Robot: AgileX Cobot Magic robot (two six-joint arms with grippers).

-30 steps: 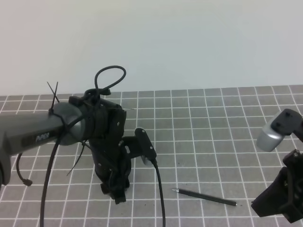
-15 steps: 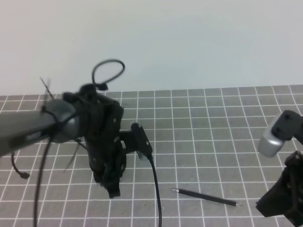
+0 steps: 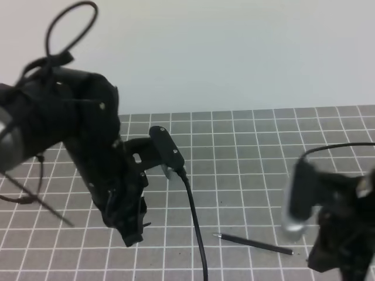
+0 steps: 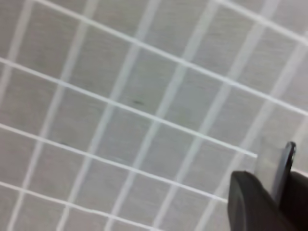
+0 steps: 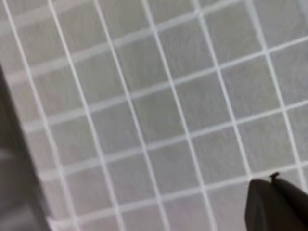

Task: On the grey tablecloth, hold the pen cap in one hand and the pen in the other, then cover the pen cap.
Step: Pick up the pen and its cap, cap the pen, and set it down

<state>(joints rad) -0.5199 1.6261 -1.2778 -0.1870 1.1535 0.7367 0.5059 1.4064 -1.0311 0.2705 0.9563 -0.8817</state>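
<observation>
Surface: grey tablecloth (image 3: 246,152) is spread across the whole work area, bounded at the rear by a plain pale wall (image 3: 234,52).
Open room: bare cloth is seen between the two arms and behind them toward the wall.
Pen (image 3: 253,243): laid flat on the cloth near the front edge, right of centre, pointed tip to the left; nothing touches it.
Left gripper (image 3: 130,234): raised above the cloth at left; jaw gap and contents cannot be told.
Right gripper (image 3: 328,260): blurred at the front right corner, near the pen's right end; jaws are closed, nothing visibly held.
Pen cap: not made out in any view.
</observation>
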